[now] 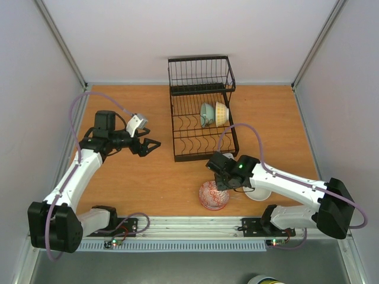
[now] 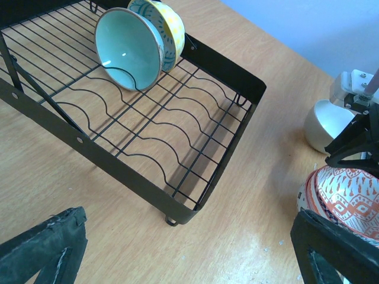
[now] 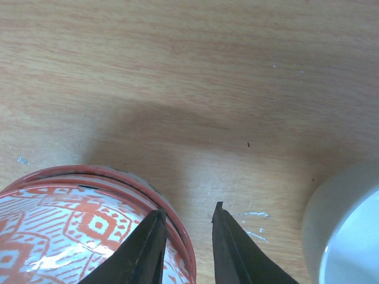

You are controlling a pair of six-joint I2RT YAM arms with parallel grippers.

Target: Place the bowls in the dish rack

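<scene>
Right wrist: right gripper [image 3: 189, 208] straddles red-patterned bowl [image 3: 71, 231] rim.

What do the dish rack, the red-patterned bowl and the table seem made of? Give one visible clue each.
The dish rack: thin black wire and flat strips, likely coated metal, matte.
The red-patterned bowl: probably glazed ceramic, glossy highlights over the pattern.
The table: wood or wood-look laminate, grain lines, slight sheen.

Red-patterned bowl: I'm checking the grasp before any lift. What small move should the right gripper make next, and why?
Probably close the right gripper on the rim of the red-patterned bowl. One finger sits inside the rim and the other outside, with a gap showing, so nothing looks gripped yet.
</scene>
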